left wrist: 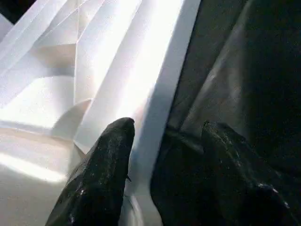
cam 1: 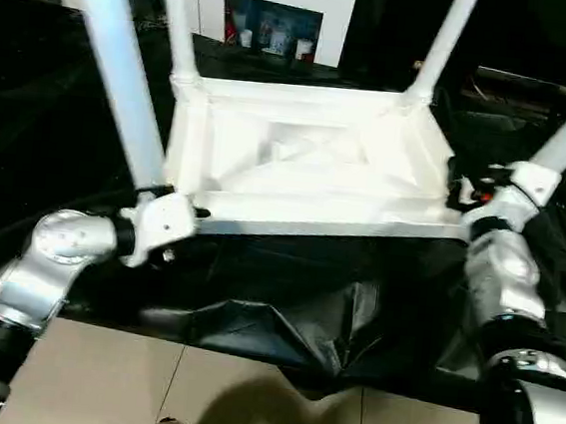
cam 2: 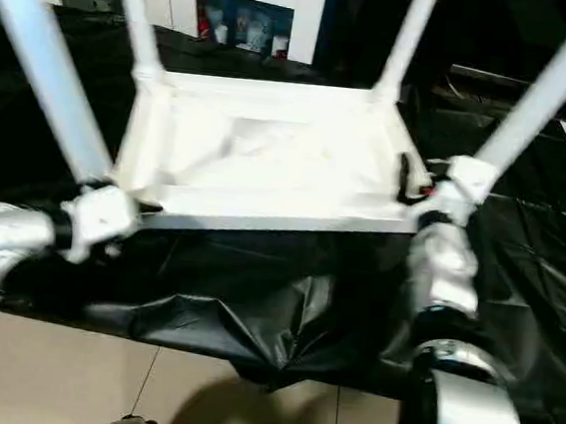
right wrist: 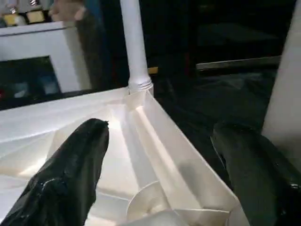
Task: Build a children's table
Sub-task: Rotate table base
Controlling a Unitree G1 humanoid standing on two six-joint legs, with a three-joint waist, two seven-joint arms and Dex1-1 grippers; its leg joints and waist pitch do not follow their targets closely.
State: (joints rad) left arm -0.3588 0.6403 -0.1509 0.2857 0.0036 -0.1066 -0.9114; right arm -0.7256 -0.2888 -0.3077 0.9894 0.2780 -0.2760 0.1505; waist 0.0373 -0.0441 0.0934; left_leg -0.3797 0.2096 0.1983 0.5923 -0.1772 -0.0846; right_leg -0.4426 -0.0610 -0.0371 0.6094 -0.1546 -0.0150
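Your children's table [cam 1: 308, 164] lies upside down at the frame's centre on the black-draped surface [cam 1: 284, 302], all four legs pointing up, its long axis running left to right. Your left tool [left wrist: 162, 155] straddles the near rim and your right tool [right wrist: 160, 174] is above the right rim, fingers spread.

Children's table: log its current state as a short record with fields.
table top: upside down on the black sheet, ribbed underside facing up
legs: four standing up from the corners, e.g. far left leg
left gripper: jaws open, straddling the near rim at the left corner
right gripper: jaws open, above the right rim at the near right corner
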